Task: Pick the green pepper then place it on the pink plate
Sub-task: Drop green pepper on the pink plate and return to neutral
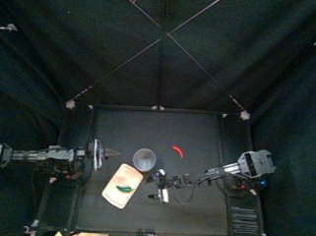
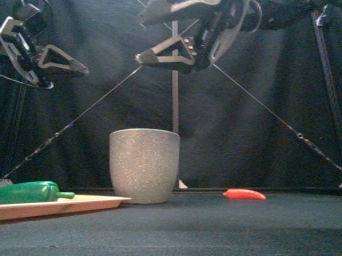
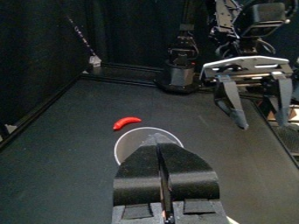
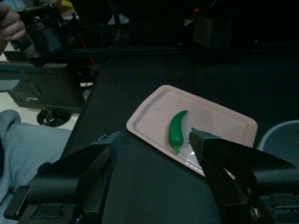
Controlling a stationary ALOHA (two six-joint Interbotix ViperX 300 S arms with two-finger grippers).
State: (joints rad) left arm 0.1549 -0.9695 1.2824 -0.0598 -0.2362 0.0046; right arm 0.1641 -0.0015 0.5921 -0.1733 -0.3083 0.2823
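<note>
Right wrist view: the green pepper is seen on the pink plate. The right pincer is released, the left pincer clenched.

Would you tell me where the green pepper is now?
Top view: the green pepper lies on the pink tray, front left, near the grey cup.

The front view's left edge cuts off green pepper and pink tray; right wrist view clips the grey cup.
</note>
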